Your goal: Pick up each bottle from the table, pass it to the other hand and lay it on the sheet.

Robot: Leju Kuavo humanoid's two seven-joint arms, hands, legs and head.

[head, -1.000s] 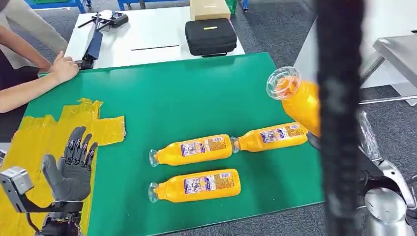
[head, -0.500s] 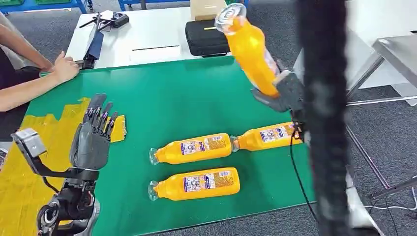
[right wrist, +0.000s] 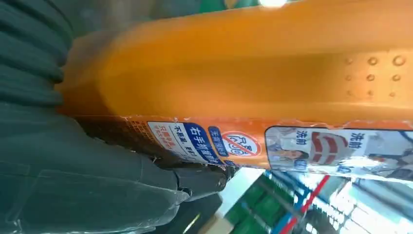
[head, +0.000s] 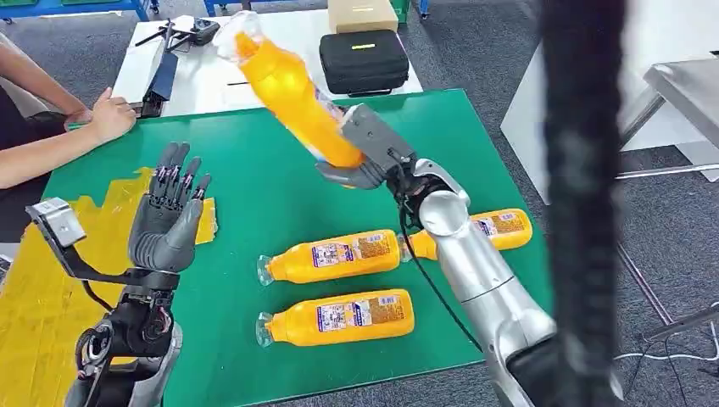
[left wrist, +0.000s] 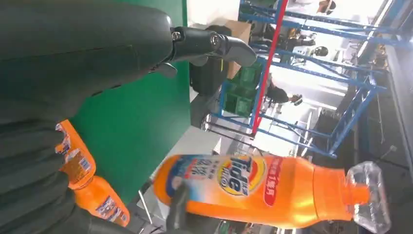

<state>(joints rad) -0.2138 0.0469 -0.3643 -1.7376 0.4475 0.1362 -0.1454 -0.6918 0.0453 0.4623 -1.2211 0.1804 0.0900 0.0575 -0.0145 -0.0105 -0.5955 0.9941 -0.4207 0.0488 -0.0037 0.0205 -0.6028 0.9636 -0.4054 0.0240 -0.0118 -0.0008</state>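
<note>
My right hand (head: 366, 153) grips an orange bottle (head: 292, 89) by its base and holds it tilted above the green mat, clear cap up and to the left. The left wrist view shows that bottle (left wrist: 253, 190) in the air; the right wrist view shows its body (right wrist: 253, 73) against my right hand (right wrist: 73, 156). My left hand (head: 165, 222) is raised at the left, palm toward the bottle, fingers spread and empty, well apart from it. Three more orange bottles lie on the mat: one in the middle (head: 335, 258), one nearer me (head: 339, 318), one (head: 504, 227) partly behind my right arm. The yellow sheet (head: 51, 254) lies at the left.
A person's hand (head: 110, 114) and forearm rest at the mat's far left corner. Beyond the green mat (head: 280, 178) stands a white table with a black case (head: 363, 61), a cardboard box (head: 362, 13) and a controller (head: 202, 32). A dark blurred bar (head: 585, 203) crosses the right of the head view.
My right hand has carried the bottle leftward over the mat, toward my left hand. My left hand has risen, palm turned toward the bottle. The view shifted slightly.
</note>
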